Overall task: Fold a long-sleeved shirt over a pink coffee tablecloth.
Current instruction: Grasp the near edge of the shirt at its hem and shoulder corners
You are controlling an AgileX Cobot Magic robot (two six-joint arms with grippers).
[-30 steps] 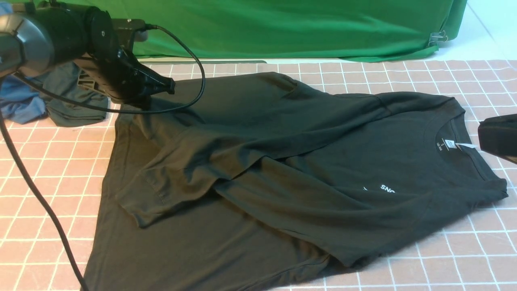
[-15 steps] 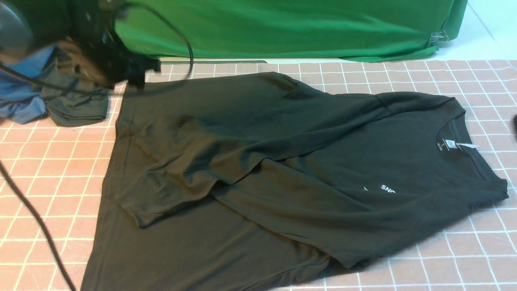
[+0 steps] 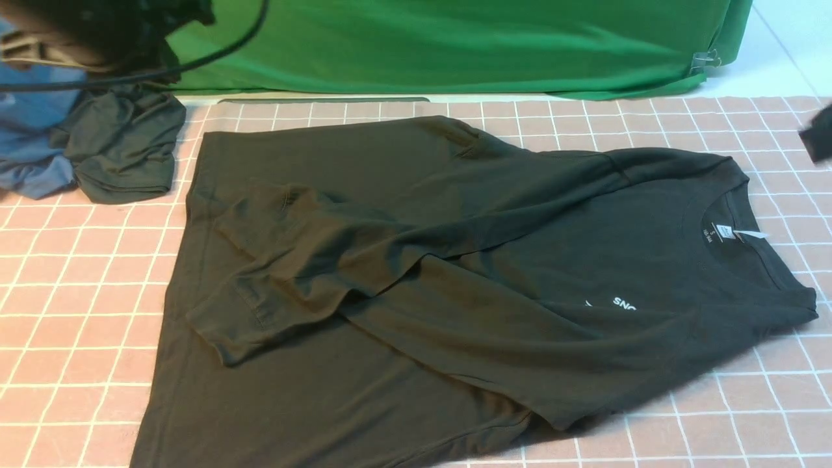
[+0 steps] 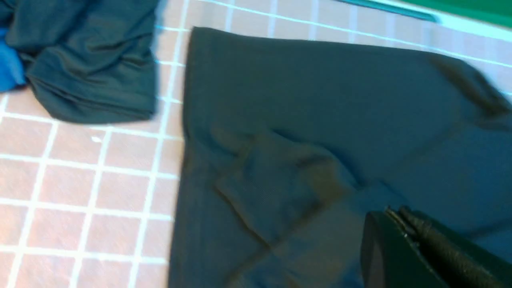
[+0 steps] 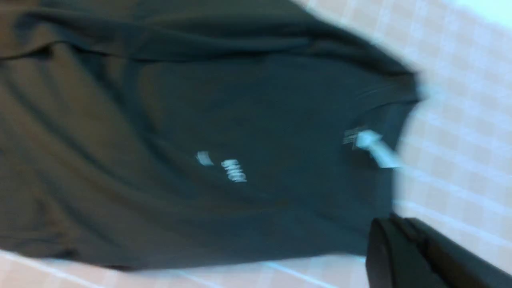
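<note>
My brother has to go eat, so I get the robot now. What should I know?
Left gripper: shut, empty, above the long-sleeved shirt, at its hem end.
Right gripper: shut, empty, near the collar end.
The shirt lies on the pink tablecloth, collar toward the robot's right.
Done: both sleeves folded across the body.
Left: fold the body, probably hem toward collar.

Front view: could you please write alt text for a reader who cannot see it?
A black long-sleeved shirt lies on a pink grid tablecloth, sleeves folded across its body, collar toward the right. A dark garment and a blue one sit at left, before a green cloth.
</note>
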